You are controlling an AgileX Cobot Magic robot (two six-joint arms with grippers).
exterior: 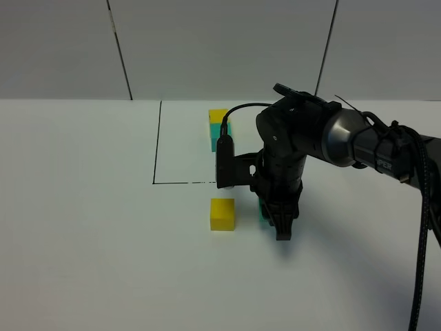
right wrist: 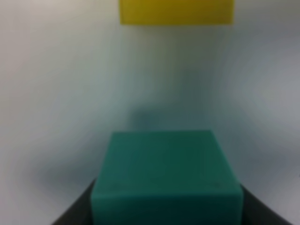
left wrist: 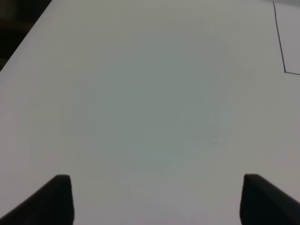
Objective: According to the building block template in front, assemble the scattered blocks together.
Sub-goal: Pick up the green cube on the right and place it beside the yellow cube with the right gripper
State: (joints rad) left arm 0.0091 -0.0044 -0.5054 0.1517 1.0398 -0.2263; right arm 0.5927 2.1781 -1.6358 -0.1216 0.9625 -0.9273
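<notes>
The building block template (exterior: pixel 219 127) lies at the back, a yellow cube joined to a teal one inside a thin black drawn rectangle (exterior: pixel 157 145). In front of that frame sits the loose yellow cube (exterior: pixel 222 213), also seen in the right wrist view (right wrist: pixel 176 11). My right gripper (exterior: pixel 282 231) points down just right of it, shut on the loose teal cube (exterior: pixel 262 210) (right wrist: pixel 166 173). A gap separates the two loose cubes. My left gripper (left wrist: pixel 157 201) shows only in its wrist view, open over bare white table with nothing between its fingertips (left wrist: pixel 58 197).
The white table (exterior: pixel 89 227) carries only the blocks and the drawn lines. One corner of the black rectangle (left wrist: pixel 280 37) shows in the left wrist view. The right arm's cables (exterior: pixel 424 227) hang at the right edge.
</notes>
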